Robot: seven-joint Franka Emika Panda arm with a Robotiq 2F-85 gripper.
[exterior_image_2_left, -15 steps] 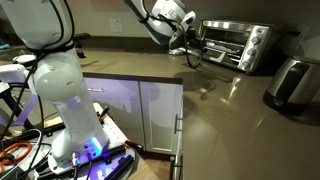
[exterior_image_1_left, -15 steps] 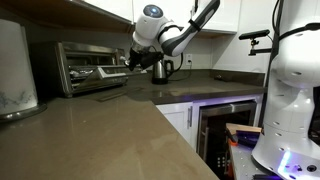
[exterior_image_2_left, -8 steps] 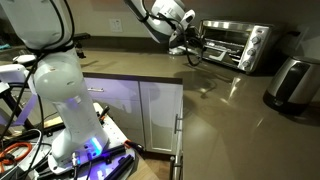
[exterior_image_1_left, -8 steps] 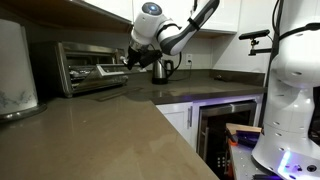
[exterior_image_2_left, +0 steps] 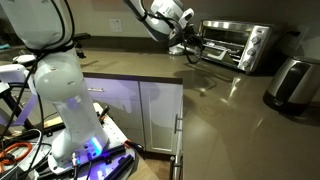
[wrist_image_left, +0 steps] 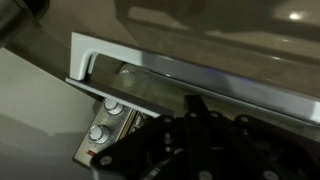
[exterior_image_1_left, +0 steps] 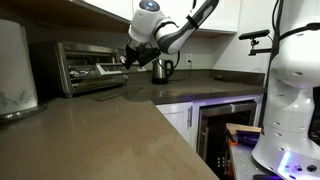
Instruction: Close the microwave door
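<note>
The microwave is a small silver-grey boxy oven at the back of the counter; it also shows in the other exterior view. Its bottom-hinged door hangs open in front of it, also seen from the other side. My gripper sits at the door's front edge. In the wrist view the door's silver frame and long bar handle fill the top, with my dark fingers pressed together right against the handle. The oven's knobs show below.
A metal kettle stands on the counter just behind my arm. A tall white paper towel roll stands at the near counter end. White cabinets hang overhead, close above my arm.
My arm and gripper have moved slightly up and toward the oven at the door's edge. The door's position looks nearly the same.
</note>
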